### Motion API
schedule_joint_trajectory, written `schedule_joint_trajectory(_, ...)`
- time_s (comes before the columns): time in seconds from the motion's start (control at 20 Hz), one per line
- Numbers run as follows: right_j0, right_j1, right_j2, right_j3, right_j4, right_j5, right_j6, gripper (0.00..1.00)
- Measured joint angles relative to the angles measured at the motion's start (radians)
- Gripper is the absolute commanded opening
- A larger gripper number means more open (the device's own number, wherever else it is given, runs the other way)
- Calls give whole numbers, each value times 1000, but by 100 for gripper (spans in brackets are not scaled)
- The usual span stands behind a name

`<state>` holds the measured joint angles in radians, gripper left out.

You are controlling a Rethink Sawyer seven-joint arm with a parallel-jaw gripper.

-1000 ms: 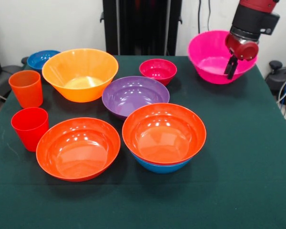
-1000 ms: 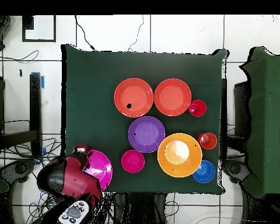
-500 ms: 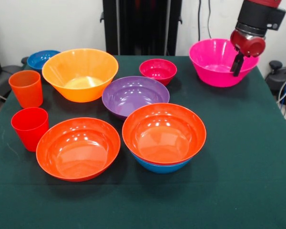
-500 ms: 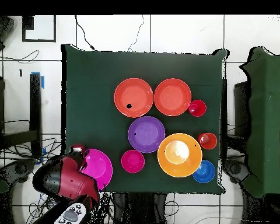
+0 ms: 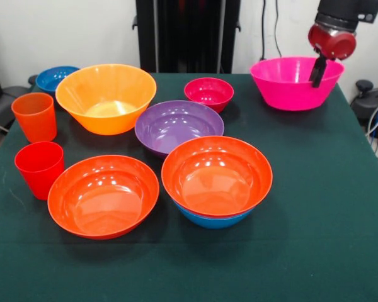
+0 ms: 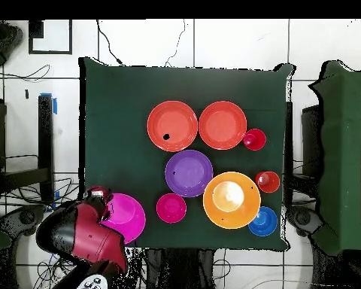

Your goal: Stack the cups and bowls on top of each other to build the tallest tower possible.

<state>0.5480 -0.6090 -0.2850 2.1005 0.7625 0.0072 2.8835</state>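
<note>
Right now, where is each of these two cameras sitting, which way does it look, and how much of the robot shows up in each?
Front view: sits across the table, looking over the bowls; only the arm's red end and the gripper at the pink bowl show.
Overhead view: hangs above, looking straight down; the red and black arm bulks at the lower left.
Shared: both show the pink bowl, purple bowl, and the red-orange bowls.

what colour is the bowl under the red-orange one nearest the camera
Blue: the medium blue bowl peeks out beneath the red-orange bowl. Front view shows it best.
</note>
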Motion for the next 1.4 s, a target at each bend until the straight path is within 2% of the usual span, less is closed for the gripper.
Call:
schedule_joint_trajectory(0.35,64,-83,-117,1,-36,211,0,0)
schedule_joint_trajectory(0.5,68,-105,-139,1,-54,244,0,0)
schedule_joint_trajectory(0.8,62,-182,-196,1,-134,305,0,0)
schedule_joint_trajectory(0.9,43,-222,-212,2,-178,322,0,0)
schedule_joint_trajectory(1.1,2,-265,-217,2,-224,325,0,0)
schedule_joint_trajectory(1.25,-43,-301,-217,2,-265,325,0,0)
schedule_joint_trajectory(1.4,-118,-347,-212,3,-319,325,0,0)
